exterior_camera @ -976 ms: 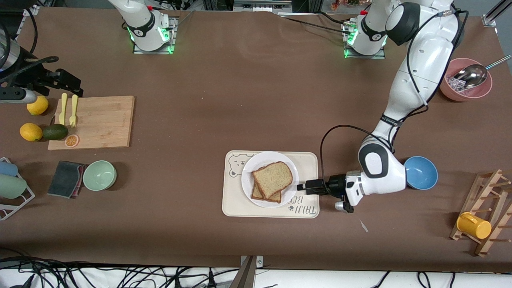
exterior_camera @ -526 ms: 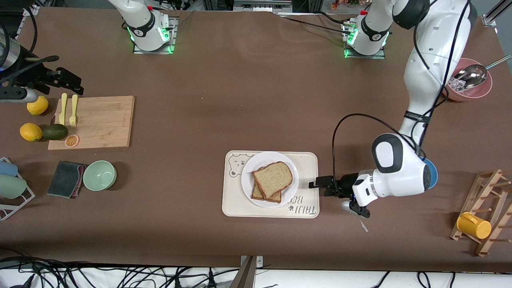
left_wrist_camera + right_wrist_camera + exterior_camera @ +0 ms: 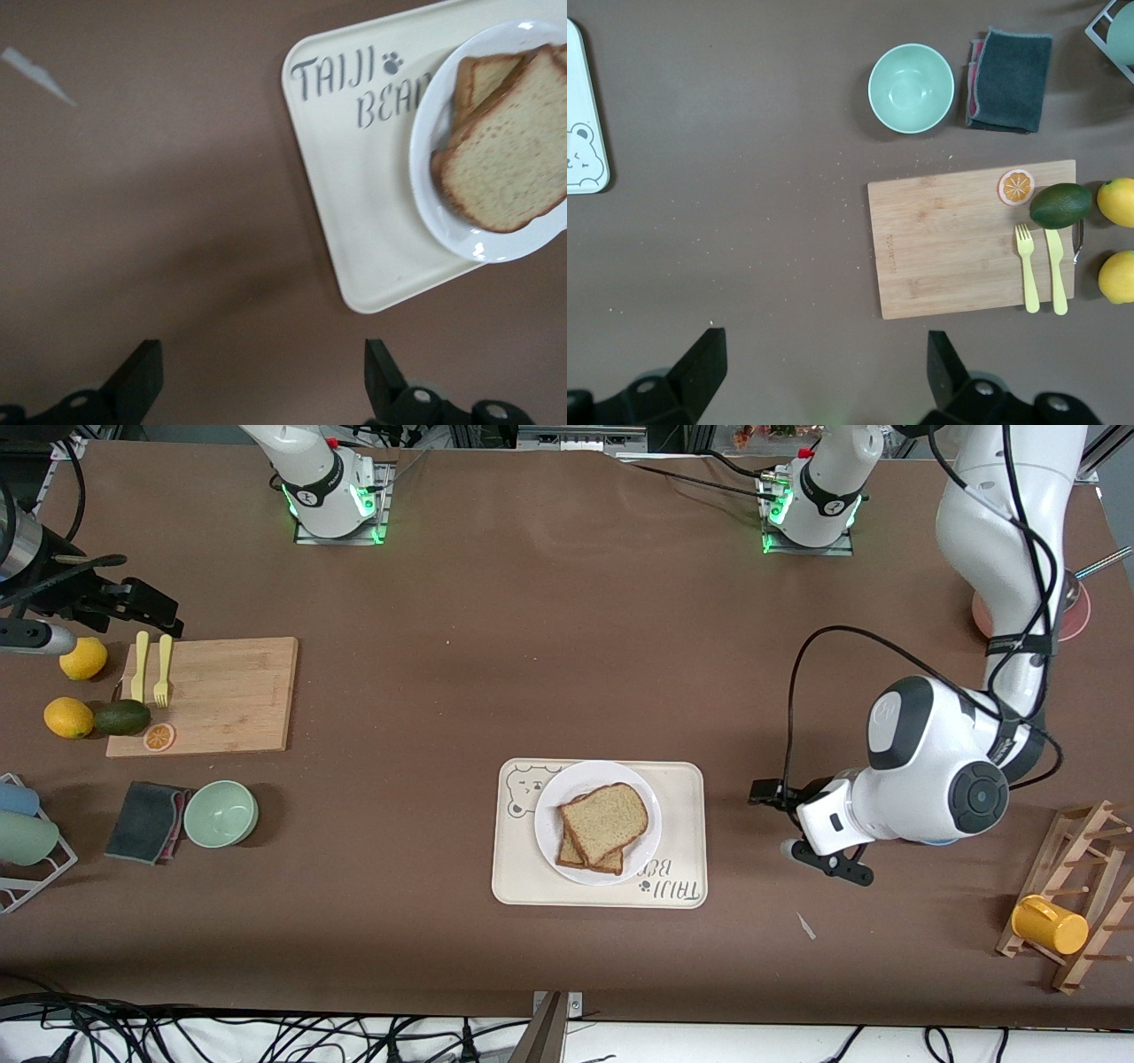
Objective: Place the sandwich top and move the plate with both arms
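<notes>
Squarish tan sandwich top [image 3: 605, 818] on round white plate [image 3: 554, 849]; left gripper [image 3: 767, 793] and right gripper [image 3: 824, 372] agape, empty.

Left arm [image 3: 939, 784] bent down from its base and folded low at the elbow, wrist turned down. Left gripper [image 3: 765, 793] up over bare table at the left arm's end, fingers [image 3: 142, 379] spread wide with nothing between them. Right arm waiting at its own end of the table, mostly out of the front view. Right gripper [image 3: 146, 607] raised above the table there, fingers [image 3: 704, 359] likewise parted and empty.
</notes>
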Controlling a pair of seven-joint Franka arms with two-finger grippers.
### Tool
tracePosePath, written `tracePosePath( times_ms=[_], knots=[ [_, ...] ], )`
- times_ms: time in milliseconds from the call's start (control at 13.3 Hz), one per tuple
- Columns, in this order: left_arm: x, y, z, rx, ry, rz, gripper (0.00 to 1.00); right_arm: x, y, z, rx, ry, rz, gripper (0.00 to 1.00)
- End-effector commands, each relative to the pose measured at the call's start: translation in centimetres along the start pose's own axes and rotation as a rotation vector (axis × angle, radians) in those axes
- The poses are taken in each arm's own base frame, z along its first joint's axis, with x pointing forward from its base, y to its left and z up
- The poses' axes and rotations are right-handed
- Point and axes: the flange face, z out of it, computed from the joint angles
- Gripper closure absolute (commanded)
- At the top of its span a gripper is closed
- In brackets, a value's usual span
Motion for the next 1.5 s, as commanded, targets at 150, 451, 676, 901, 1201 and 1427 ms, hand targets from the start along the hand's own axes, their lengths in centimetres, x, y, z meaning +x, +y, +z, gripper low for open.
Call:
tracePosePath(
  times_ms=[150,451,676,901,1201,1427],
  knots=[
    [-3.3,-0.5,-5.8,0.250,-0.058,-0.056,0.00,0.0,0.1,-0.7,-0.002,-0.004,0.007,0.00],
    [-6.2,-0.2,-14.1,0.294,0.036,-0.086,0.00,0.5,-0.2,-2.1,-0.004,0.027,0.002,0.00],
    [-9.3,-1.9,-20.1,0.270,0.127,-0.139,0.00,0.6,-0.2,-2.0,-0.004,0.025,0.005,0.00],
    [-12.3,-2.6,-22.8,0.239,0.096,-0.176,0.00,0.7,-0.1,-2.1,-0.005,0.027,0.004,0.00],
    [-16.3,-1.6,-24.7,0.224,0.155,-0.226,0.00,0.6,-0.1,-2.4,-0.020,0.035,0.006,0.00],
    [-21.0,-2.4,-23.5,0.211,0.193,-0.264,0.00,0.6,-0.2,-2.2,-0.023,0.032,0.027,0.00]
  ],
)
